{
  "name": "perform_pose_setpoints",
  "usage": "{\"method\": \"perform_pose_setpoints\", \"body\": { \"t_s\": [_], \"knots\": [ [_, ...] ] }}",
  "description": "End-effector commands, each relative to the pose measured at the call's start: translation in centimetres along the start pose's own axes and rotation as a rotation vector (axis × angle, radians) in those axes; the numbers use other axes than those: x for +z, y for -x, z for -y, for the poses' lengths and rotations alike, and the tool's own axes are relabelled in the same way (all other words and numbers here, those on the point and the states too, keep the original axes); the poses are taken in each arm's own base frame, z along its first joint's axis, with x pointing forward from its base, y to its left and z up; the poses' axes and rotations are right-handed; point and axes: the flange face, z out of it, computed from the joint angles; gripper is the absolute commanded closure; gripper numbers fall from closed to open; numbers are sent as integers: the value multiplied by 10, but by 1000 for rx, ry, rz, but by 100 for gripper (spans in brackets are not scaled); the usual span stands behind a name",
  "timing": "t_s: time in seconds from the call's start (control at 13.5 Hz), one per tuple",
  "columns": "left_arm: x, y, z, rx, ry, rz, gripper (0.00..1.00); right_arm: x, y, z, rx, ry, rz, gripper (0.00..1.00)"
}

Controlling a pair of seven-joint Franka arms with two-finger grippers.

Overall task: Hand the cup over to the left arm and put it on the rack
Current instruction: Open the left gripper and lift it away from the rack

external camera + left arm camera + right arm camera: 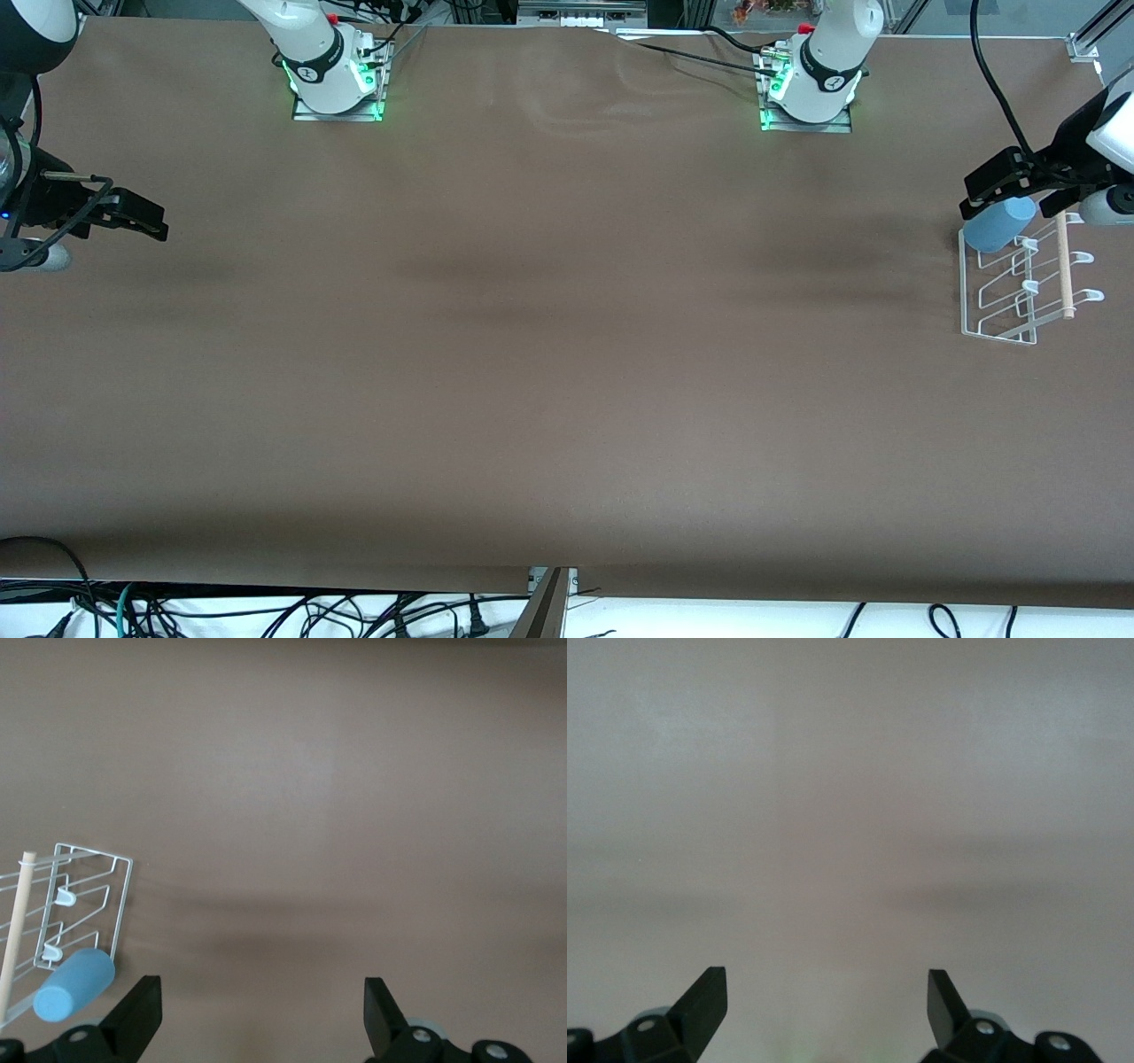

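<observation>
The light-blue cup (999,224) rests tilted on the white wire rack (1019,301), at the rack's end farther from the front camera, at the left arm's end of the table. In the left wrist view the cup (73,985) lies on a corner of the rack (84,904), beside one finger and not between the two. My left gripper (970,199) hangs open high above the cup and holds nothing (263,1010). My right gripper (159,223) waits open and empty over bare table at the right arm's end (827,1001).
A light wooden rod (1064,266) runs along the rack's top. The two arm bases (337,80) (811,89) stand along the table's edge farthest from the front camera. Cables (266,611) hang below the nearest edge. Brown tabletop (567,354) spans the middle.
</observation>
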Motion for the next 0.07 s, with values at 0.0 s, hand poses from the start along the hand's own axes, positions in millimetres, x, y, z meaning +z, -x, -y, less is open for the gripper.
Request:
{"method": "perform_pose_setpoints", "body": {
  "t_s": [0.0],
  "knots": [
    [5, 8, 3, -3, 17, -18, 0, -4, 1, -1, -8, 0, 2, 0]
  ]
}}
